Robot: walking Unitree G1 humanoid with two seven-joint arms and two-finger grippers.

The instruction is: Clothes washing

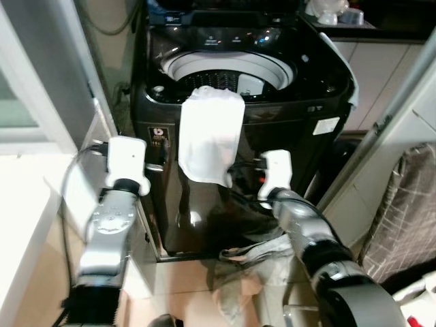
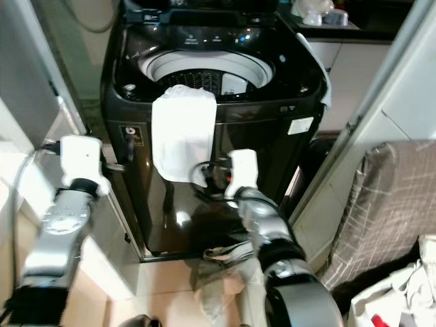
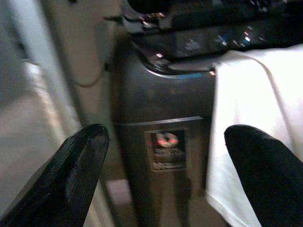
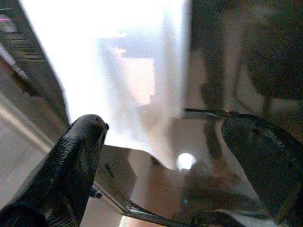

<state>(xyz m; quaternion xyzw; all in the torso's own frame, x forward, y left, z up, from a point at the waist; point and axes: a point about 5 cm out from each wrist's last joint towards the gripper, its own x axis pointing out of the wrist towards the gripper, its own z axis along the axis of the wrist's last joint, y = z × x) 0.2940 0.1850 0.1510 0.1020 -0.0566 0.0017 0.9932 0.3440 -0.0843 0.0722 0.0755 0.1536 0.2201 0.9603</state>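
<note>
A black top-loading washing machine [image 1: 272,116] stands in front of me with its lid up, showing the white drum rim [image 1: 231,68]. A white cloth [image 1: 210,133] is draped over the front rim and hangs down the machine's front. My left gripper [image 1: 159,151] is open at the machine's front left corner, just left of the cloth [image 3: 255,109], beside a small label [image 3: 165,149]. My right gripper [image 1: 243,170] is open by the cloth's lower right edge [image 4: 123,71], nothing between its fingers.
Crumpled clothes [image 1: 255,262] lie on the floor at the machine's foot, under my right arm. A checked fabric item [image 1: 402,211] stands at the right beside a white door frame [image 1: 388,122]. A white wall panel [image 1: 41,88] closes the left side.
</note>
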